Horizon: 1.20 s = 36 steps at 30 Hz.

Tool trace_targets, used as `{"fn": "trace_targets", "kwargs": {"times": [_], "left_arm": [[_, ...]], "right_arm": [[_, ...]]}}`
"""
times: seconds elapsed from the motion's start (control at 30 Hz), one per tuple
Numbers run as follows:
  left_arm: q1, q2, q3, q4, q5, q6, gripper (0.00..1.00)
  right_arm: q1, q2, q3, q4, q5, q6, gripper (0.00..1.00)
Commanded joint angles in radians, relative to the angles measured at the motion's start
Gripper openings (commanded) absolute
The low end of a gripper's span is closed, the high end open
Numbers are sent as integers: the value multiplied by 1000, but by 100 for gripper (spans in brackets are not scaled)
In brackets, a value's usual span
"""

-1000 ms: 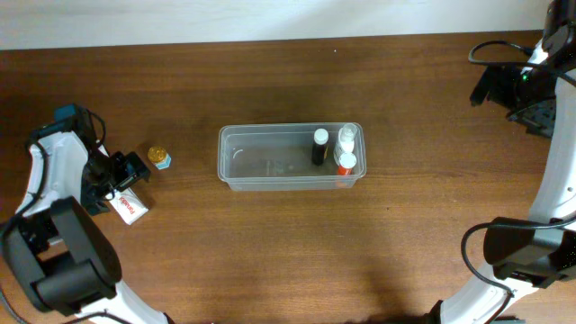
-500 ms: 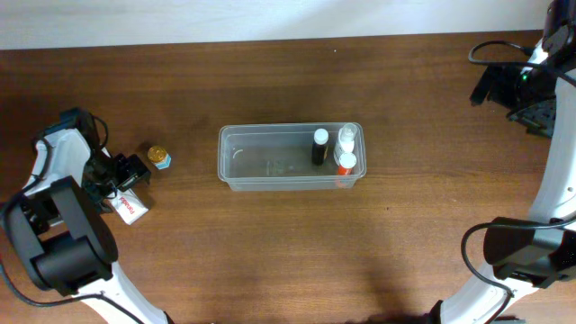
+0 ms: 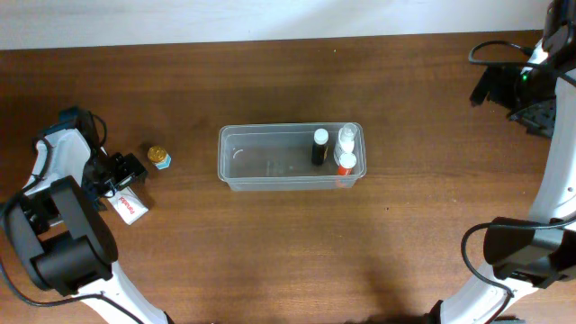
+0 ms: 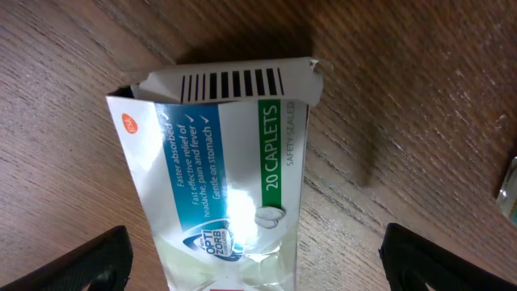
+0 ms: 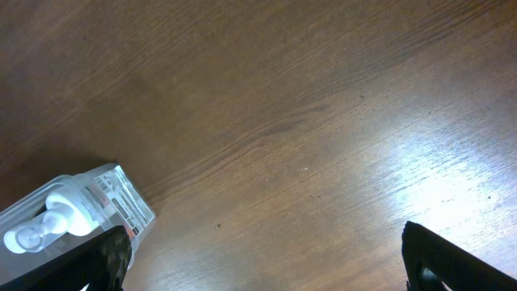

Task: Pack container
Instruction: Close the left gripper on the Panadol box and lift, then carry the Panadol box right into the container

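Cardboard caplet box [image 4: 218, 178] lies between the spread, empty fingers of our left hand [image 4: 260, 260], its long axis running twelve-to-six. The container [image 3: 222, 157] sits at three o'clock, mid table [image 3: 288, 256]. Our right hand [image 5: 266, 257], also released, hangs farthest.

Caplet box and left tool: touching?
Apart. Left wrist view: the caplet box lies between the fingers of the open left tool, with bare table showing on both sides.

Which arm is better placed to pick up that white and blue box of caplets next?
Left. Its open gripper hangs right over the white and blue cardboard caplet box, straddling it; the right gripper is far off, beyond the clear plastic container.
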Motion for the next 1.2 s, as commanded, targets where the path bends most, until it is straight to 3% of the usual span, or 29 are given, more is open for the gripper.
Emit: {"fn": "trace_targets", "kwargs": {"times": [0.0, 0.13, 0.23, 0.67, 0.77, 0.87, 1.07, 1.13, 1.17], "left_arm": [[6, 22, -9, 13, -14, -13, 95], [6, 24, -11, 22, -14, -13, 89], [6, 29, -11, 24, -14, -13, 79], [6, 101, -11, 24, 5, -13, 78], [6, 101, -11, 24, 14, -13, 59], [6, 101, -10, 19, 20, -13, 54], [6, 101, 34, -37, 32, -13, 52], [6, 100, 77, -79, 39, -13, 38], [6, 100, 95, -95, 39, -13, 37]], "right_arm": [[0, 1, 1, -5, 9, 6, 98], [0, 1, 1, -5, 9, 6, 98], [0, 1, 1, -5, 9, 6, 99], [0, 1, 1, -5, 9, 6, 98], [0, 1, 1, -5, 9, 6, 98], [0, 1, 1, -5, 9, 6, 98], [0, 1, 1, -5, 9, 6, 98], [0, 1, 1, -5, 9, 6, 98], [0, 1, 1, -5, 9, 6, 98]]}}
